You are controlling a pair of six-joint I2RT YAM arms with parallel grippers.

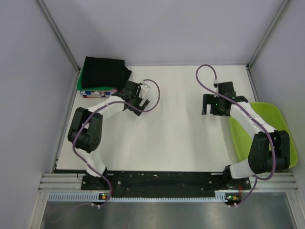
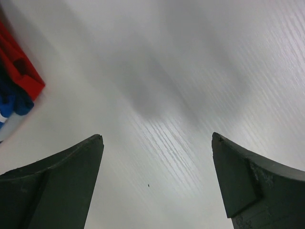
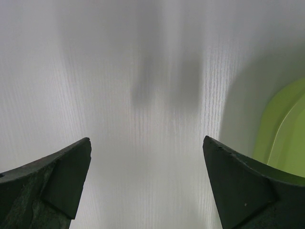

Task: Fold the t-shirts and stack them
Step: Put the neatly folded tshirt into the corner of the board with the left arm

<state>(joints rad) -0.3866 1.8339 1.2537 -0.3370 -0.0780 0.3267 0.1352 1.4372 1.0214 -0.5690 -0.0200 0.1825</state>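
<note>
Top view: folded black cloth t-shirt (image 1: 104, 71) tops the far-left pile (image 1: 97, 91); left gripper (image 1: 137, 98) just beside it, right gripper (image 1: 213, 104) near the lime-green plastic tub (image 1: 281, 119)
Left wrist: jaws apart, empty, above the white table (image 2: 181, 71); best withdrawn without brushing the pile
Right wrist: jaws apart, empty
No legible writing anywhere

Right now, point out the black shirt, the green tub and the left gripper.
black shirt (image 1: 104, 71): top view, middle of cloth.
green tub (image 1: 271, 114): top view, far wall.
left gripper (image 2: 157, 136): left wrist view, between fingertips.
</note>
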